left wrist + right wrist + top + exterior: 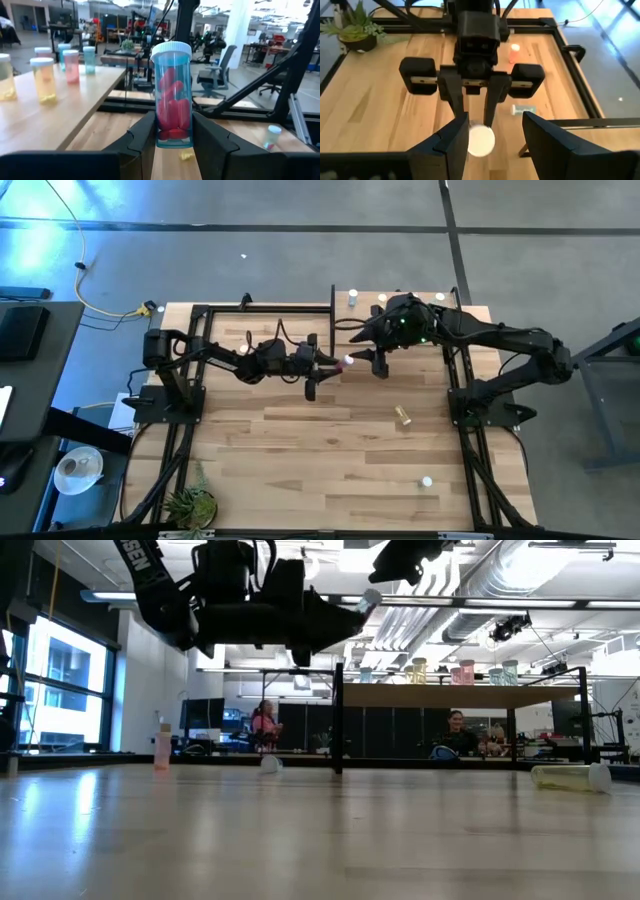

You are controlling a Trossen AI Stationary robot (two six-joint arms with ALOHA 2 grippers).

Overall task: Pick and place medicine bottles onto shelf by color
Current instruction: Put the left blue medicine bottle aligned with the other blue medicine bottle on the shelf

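A small medicine bottle (173, 95) with a clear bluish body, red pills and a white cap stands upright in my left gripper (172, 122), high above the table's middle (346, 362). My right gripper (492, 132) hovers open just above the bottle's cap (481, 140), slanting down, and I see no touch. The shelf (450, 696), a pale raised board on black uprights at the far edge, carries several bottles (44, 80) standing on their bases. My left gripper pinches the bottle's lower body (172, 135) between its two fingers. The fingers lie level and come from the table's left side. The bottle stands upright, cap up, lifted well clear of the table.
A yellow bottle (403, 416) lies on its side on the table to the right. A white-capped one (427, 480) stands nearer the front and a pink one (162, 745) at the far left. Black frame rails (465, 410) edge both sides. A plant (190, 505) fills the near left corner.
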